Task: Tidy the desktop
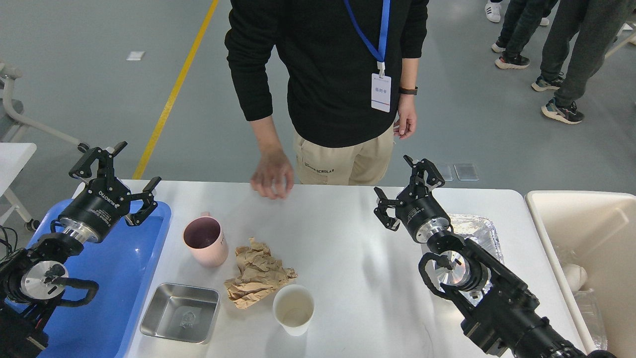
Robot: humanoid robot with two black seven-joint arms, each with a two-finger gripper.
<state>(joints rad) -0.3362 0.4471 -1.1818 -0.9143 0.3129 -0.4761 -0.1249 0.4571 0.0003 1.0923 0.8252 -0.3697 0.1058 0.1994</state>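
Spanning most of the view: one white counter (348, 238) with rounded corners, lengthwise from left to right, glossy surface.

On the counter, left of centre:
- pink mug (205, 240), upright, handle at the far side;
- crumpled brown paper (257, 273), just right of the mug and touching the paper cup;
- white paper cup (293, 308), upright, near the front edge;
- square metal dish (181, 312), in front of the mug, near the front edge.

On the counter, right side: foil tray (472, 228), partly hidden under the right arm.

At the counter's ends:
- blue tray (119, 278) on the left end;
- beige bin (586, 233) against the right end, with pale items inside, too unclear to name.

Left gripper (119, 174): raised above the far end of the blue tray, jaws spread wide, holding nothing.

Right gripper (400, 186): raised above the counter at the foil tray's far left corner, jaws spread wide, holding nothing.

At the far edge: a person in black, hand (272, 176) lowered to the counter's edge; the hand is blurred.
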